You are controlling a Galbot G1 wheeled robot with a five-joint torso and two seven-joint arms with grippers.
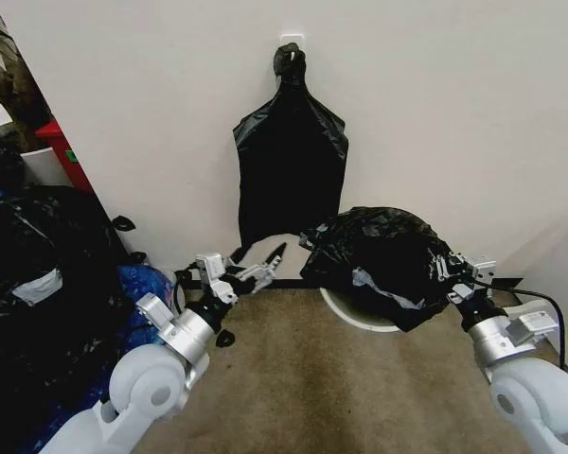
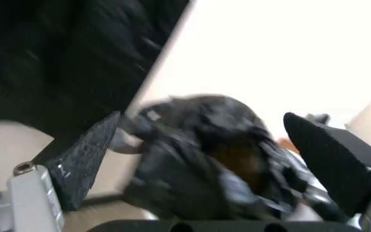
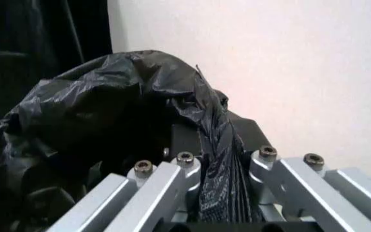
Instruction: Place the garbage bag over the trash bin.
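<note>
The garbage bag point(image 1: 379, 255), glossy and crinkled, lies draped over the top of the white trash bin point(image 1: 360, 319), whose rim peeks out below it. My right gripper point(image 1: 447, 269) is at the bag's right side, shut on a twisted fold of it. In the right wrist view that fold point(image 3: 219, 159) runs down between the closed fingers of my right gripper point(image 3: 218, 145). My left gripper point(image 1: 257, 257) hovers left of the bin, open, with nothing in it. In the left wrist view, its two black fingertips point(image 2: 85, 154) frame the bag point(image 2: 205, 159) farther off.
A flat bunch of black bags point(image 1: 289, 161) hangs from a wall hook behind the bin. A big heap of black and blue bags point(image 1: 38, 284) fills the left side, with a red box point(image 1: 62, 151) behind it. Brown carpet point(image 1: 312, 378) lies open in front.
</note>
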